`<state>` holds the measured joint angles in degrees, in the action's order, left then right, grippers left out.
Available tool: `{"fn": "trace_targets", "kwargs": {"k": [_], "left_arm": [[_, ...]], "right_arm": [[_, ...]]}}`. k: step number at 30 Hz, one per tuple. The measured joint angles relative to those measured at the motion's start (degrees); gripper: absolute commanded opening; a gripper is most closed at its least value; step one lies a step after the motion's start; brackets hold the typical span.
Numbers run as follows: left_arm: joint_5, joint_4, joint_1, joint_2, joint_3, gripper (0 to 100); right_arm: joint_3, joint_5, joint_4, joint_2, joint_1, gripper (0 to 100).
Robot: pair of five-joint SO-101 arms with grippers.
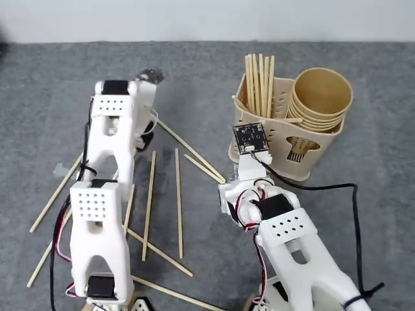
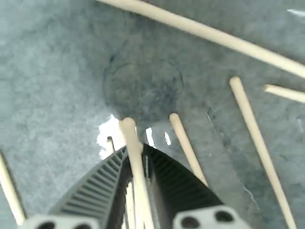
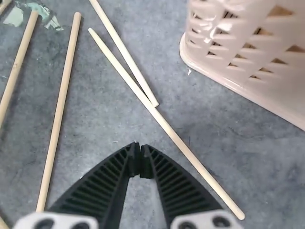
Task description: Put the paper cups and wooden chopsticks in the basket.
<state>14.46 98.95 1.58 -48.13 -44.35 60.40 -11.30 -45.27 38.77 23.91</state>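
Gripping a wooden chopstick (image 2: 129, 133), the left pincer (image 2: 135, 148) is clamped on it low over the grey surface (image 2: 57, 86), stick end poking out past the tips. A second chopstick (image 2: 188, 148) lies just beside the pincer. Four more (image 2: 257, 143) (image 2: 214, 36) lie farther out.

Right pincer (image 3: 139, 148) is closed, nothing between the jaws, hanging above the surface near the basket (image 3: 238, 47). A long chopstick (image 3: 162, 121) runs diagonally just past its tips. A shorter one (image 3: 124, 52) lies alongside that, touching or nearly so. Another chopstick (image 3: 59, 109) lies apart on the other side.

High view: the beige slotted basket (image 1: 285, 165) stands upright at the far right of the surface (image 1: 382, 162). A stack of paper cups (image 1: 322, 97) sits in its right compartment. A bunch of chopsticks (image 1: 259, 81) stands upright in the left compartment. Several loose chopsticks lie scattered flat around the left arm (image 1: 113, 149), e.g. two roughly parallel ones (image 1: 150, 204) (image 1: 178, 201) between the arms. The right arm (image 1: 285, 227) points at the basket's front. A black cable (image 1: 355, 220) loops beside it.
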Motion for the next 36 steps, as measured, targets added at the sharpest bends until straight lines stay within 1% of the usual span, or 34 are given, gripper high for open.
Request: {"fn": "trace_targets", "kwargs": {"k": [5, 8, 18, 22, 30, 33, 36], "left_arm": [[0.18, 0.00, 0.00, 9.76, -0.09, 1], [0.18, 0.26, -1.14, 15.47, -0.09, 1], [0.26, 0.70, -10.81, 31.82, -0.09, 1], [0.26, -1.14, -14.07, 36.57, -2.81, 1], [-5.89, -10.02, -19.69, 39.12, -13.27, 1], [-9.49, -15.47, -22.24, 39.12, -15.91, 1], [-14.86, -23.30, -23.56, 39.12, -17.05, 1]], "right_arm": [[0.00, 0.00, 0.00, 0.00, 0.00, 0.9], [0.00, 0.00, 0.00, 0.00, 0.00, 0.9], [0.97, 0.00, 0.00, 0.00, 0.00, 1.0], [1.14, 0.00, 0.00, 0.00, 0.00, 0.9], [1.14, 0.00, 0.00, 0.00, 0.00, 0.9], [1.14, 0.00, 0.00, 0.00, 0.00, 0.9], [1.14, 0.00, 0.00, 0.00, 0.00, 0.9]]}}
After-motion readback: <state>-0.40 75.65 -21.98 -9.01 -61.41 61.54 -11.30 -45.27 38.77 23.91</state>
